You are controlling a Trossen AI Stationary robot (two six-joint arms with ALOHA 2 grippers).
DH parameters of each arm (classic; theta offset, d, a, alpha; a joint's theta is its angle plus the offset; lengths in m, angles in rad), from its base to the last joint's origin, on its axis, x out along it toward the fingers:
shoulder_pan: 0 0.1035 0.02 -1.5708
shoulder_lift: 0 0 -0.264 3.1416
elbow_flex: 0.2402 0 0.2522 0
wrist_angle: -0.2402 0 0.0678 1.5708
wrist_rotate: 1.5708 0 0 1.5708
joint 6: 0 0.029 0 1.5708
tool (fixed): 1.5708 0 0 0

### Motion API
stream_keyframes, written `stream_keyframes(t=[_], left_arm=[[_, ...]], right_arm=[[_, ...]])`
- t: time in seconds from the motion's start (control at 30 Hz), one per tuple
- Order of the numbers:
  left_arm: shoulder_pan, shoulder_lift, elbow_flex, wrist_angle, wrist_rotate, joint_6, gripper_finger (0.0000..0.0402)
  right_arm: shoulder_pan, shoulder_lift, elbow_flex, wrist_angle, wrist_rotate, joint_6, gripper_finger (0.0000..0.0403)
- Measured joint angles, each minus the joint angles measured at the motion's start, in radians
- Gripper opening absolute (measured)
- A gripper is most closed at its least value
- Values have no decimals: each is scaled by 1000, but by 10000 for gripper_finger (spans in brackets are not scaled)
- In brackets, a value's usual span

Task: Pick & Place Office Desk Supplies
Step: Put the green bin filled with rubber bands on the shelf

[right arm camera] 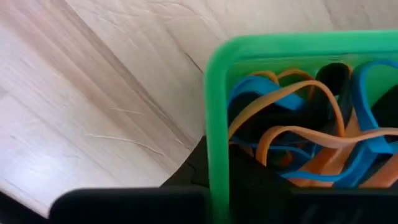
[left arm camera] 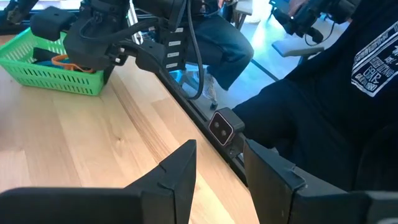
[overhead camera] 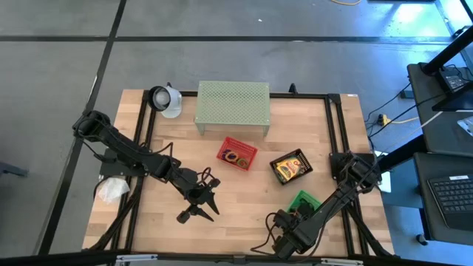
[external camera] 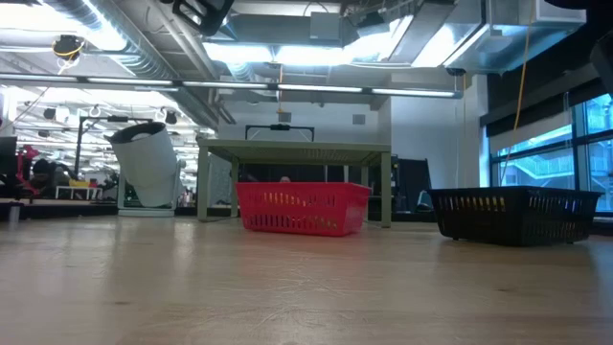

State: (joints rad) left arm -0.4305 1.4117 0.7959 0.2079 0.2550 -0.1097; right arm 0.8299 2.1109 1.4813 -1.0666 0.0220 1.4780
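Observation:
A green basket (overhead camera: 306, 199) stands near the table's right front, holding blue, orange and black loops (right arm camera: 298, 124). My right gripper (left arm camera: 87, 59) points down at the basket's corner nearest the table's front and is shut on its rim. In the right wrist view the gripper (right arm camera: 227, 183) straddles that rim. My left gripper (overhead camera: 201, 204) hangs open above bare wood left of the middle, with nothing between its fingers (left arm camera: 180, 180). A black basket (overhead camera: 290, 166) holds yellow boxes. A red basket (overhead camera: 236, 153) holds dark loops. My right gripper comes from above, pointing down, onto the green basket's rim (right arm camera: 217, 143) beside a corner. One dark finger (right arm camera: 186, 171) stands outside the wall and the other inside, among the loops. The fingertips are hidden below the rim. The basket rests on the table.
The pale green perforated shelf (overhead camera: 232, 106) stands at the far middle, with a white-and-black cylinder (overhead camera: 166, 100) to its left. A white wad (overhead camera: 111, 191) lies at the left edge. A person in dark clothes (left arm camera: 323, 93) sits close to the table's near edge.

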Motion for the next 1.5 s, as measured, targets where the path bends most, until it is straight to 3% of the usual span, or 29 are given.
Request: stream_keyframes(t=[0.43, 0.77, 0.83, 0.97, 1.13, 1.33, 1.5], left_arm=[[0, 0, 0, -27, 0, -10, 127], [0, -1, 0, -37, -4, -14, 127], [-2, -5, 0, 13, -68, -26, 127], [-9, -56, -10, 8, -302, -145, 127], [-68, -168, -105, 143, -394, -120, 127], [-102, -297, -232, 292, -532, -45, 127], [-88, -339, -284, 284, -597, -61, 127]], right_arm=[[-10, 6, 234, -320, 25, -106, 5], [-128, 3, 381, -510, 168, -450, 3], [-165, -8, 389, -501, 204, -530, 3], [-244, -41, 393, -504, 270, -643, 3], [-329, -111, 393, -505, 353, -775, 3], [-474, -176, 393, -455, 357, -1000, 3], [-613, -187, 392, -361, 313, -1218, 3]])
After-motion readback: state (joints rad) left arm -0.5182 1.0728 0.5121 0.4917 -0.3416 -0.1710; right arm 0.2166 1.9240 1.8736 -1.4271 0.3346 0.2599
